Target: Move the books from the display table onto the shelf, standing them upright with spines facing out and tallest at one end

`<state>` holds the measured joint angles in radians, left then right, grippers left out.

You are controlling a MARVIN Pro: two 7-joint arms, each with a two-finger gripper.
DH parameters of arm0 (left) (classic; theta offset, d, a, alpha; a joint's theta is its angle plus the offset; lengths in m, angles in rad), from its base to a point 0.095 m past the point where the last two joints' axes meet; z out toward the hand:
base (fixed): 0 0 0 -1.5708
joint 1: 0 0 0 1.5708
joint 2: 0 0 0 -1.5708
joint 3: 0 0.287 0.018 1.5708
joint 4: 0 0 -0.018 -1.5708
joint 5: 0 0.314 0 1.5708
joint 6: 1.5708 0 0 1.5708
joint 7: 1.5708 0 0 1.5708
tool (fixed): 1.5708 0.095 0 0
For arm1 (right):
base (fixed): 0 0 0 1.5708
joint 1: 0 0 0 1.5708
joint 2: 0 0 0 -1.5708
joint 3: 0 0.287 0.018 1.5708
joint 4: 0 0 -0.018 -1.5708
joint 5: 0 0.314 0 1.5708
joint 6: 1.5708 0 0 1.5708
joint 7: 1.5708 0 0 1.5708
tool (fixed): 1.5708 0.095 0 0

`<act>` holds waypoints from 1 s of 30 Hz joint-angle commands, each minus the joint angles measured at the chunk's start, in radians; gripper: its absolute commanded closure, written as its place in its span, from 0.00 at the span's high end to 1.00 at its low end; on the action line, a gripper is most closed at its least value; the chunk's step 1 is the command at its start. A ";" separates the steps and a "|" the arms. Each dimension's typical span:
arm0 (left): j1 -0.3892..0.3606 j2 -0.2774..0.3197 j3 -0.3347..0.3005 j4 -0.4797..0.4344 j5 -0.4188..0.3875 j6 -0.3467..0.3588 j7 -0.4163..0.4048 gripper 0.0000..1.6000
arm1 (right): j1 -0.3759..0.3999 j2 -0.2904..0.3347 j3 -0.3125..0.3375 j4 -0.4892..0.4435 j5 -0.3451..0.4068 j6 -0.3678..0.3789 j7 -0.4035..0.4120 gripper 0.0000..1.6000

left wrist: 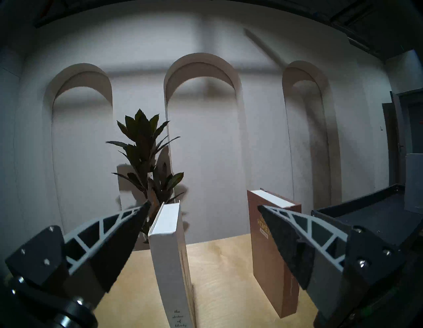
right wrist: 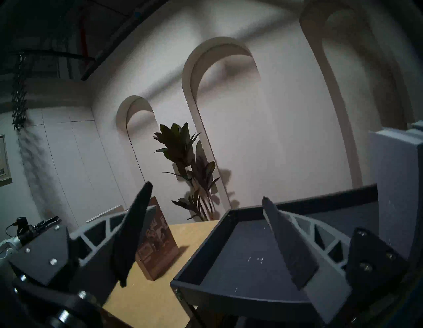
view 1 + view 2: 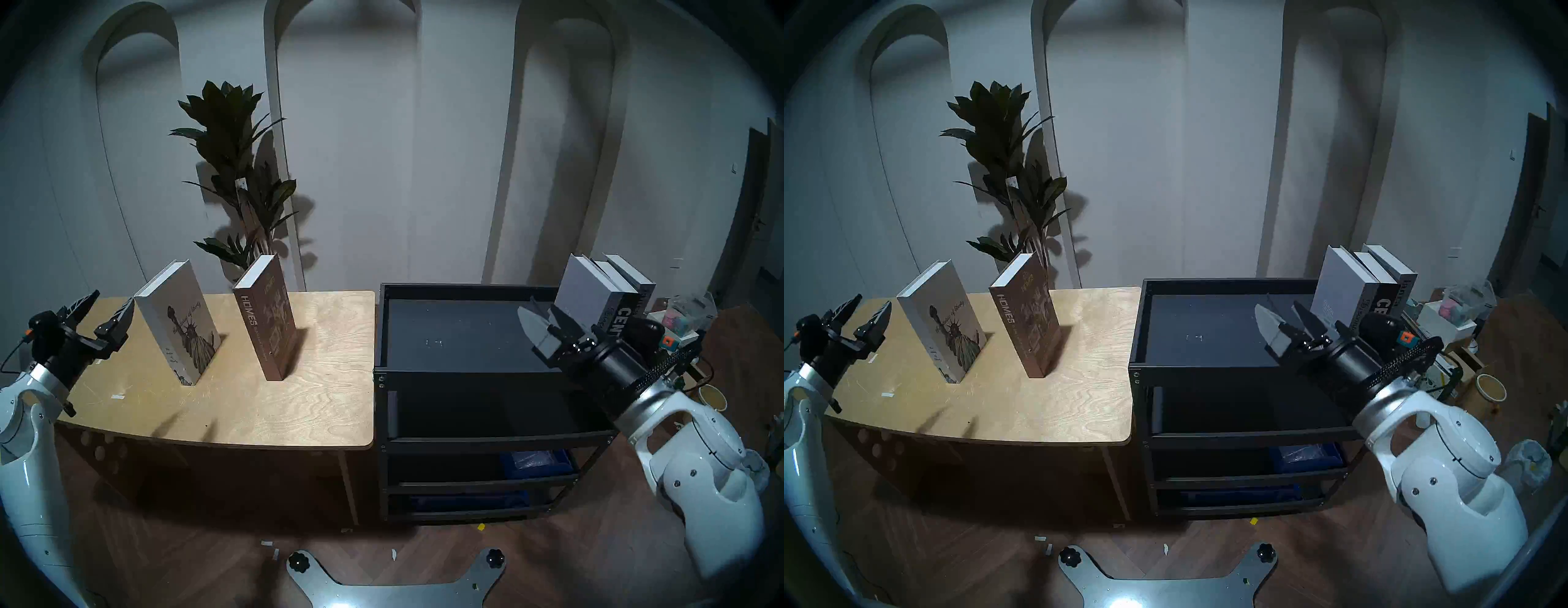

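A: We see the big wood table (image 3: 237, 407) on our left and the black cart (image 3: 466, 293) right beside it, edges almost touching.

B: And our arms?

A: Our left arm comes in low from the left side. Its wrist is bent so the left gripper (image 3: 104, 308) points about level across the table, at the table's left end. The two fingers are spread wide with nothing in them. In the left wrist view the white book (image 1: 170, 258) shows between them, but they do not touch it.

B: The other arm?

A: Our right arm reaches in from the right, over the cart's top tray. The right gripper (image 3: 541, 316) points about level, toward the left. Its fingers are spread apart and hold nothing.

B: Where are the books?

A: Two stand tall on the table: the white book (image 3: 178, 322) and the brown book (image 3: 267, 316), well apart. Both stand on end, long side up and down, spines toward us. Three more stand on the tray's far right end, pressed side by side: a grey book (image 3: 583, 288), a black book (image 3: 623, 312) and another grey one (image 3: 632, 274). They stand tall too, spines toward us, just behind the right gripper.
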<state>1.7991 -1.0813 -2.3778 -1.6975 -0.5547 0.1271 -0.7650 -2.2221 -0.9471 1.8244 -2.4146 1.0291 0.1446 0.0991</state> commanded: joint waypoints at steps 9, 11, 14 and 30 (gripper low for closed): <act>-0.179 0.131 0.196 0.151 0.048 -0.066 0.099 1.00 | -0.179 -0.072 0.023 -0.029 -0.067 -0.055 0.045 1.00; -0.201 0.131 0.226 0.154 0.053 -0.071 0.116 1.00 | -0.189 -0.077 0.023 -0.029 -0.076 -0.064 0.051 1.00; -0.226 0.137 0.262 0.168 0.057 -0.086 0.140 1.00 | -0.205 -0.087 0.031 -0.029 -0.093 -0.083 0.058 1.00; -0.309 0.149 0.288 0.292 0.093 -0.176 0.165 1.00 | -0.199 -0.096 0.007 -0.029 -0.170 -0.134 0.086 1.00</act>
<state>1.5423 -0.9563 -2.0769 -1.4126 -0.4568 -0.0045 -0.5958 -2.4348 -1.0418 1.8519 -2.4213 0.8828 0.0379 0.1774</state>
